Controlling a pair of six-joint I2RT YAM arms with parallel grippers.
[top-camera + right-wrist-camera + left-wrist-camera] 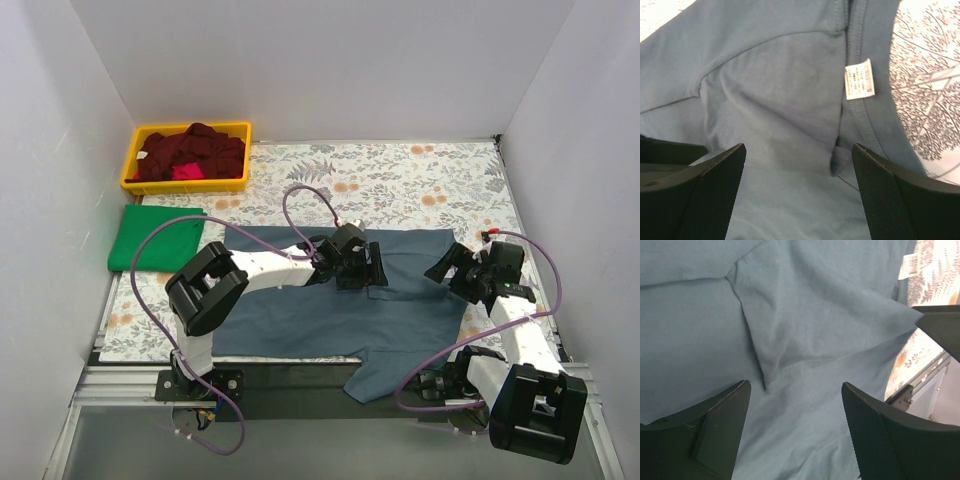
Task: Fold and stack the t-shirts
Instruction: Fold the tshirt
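A large slate-blue t-shirt [330, 310] lies spread flat across the floral cloth, one sleeve hanging over the near table edge. My left gripper [362, 268] is open just above its middle; the left wrist view shows a sleeve seam fold [760, 365] between the fingers. My right gripper [452, 272] is open over the shirt's right end, near the collar with a white label [859, 80]. A folded bright green shirt [156, 238] lies at the far left. Dark red and pink shirts [192, 155] are heaped in the yellow bin [135, 160].
The floral table cloth [420, 185] covers the table. White walls close in the left, back and right sides. The metal rail of the near table edge [130, 380] runs between the arm bases.
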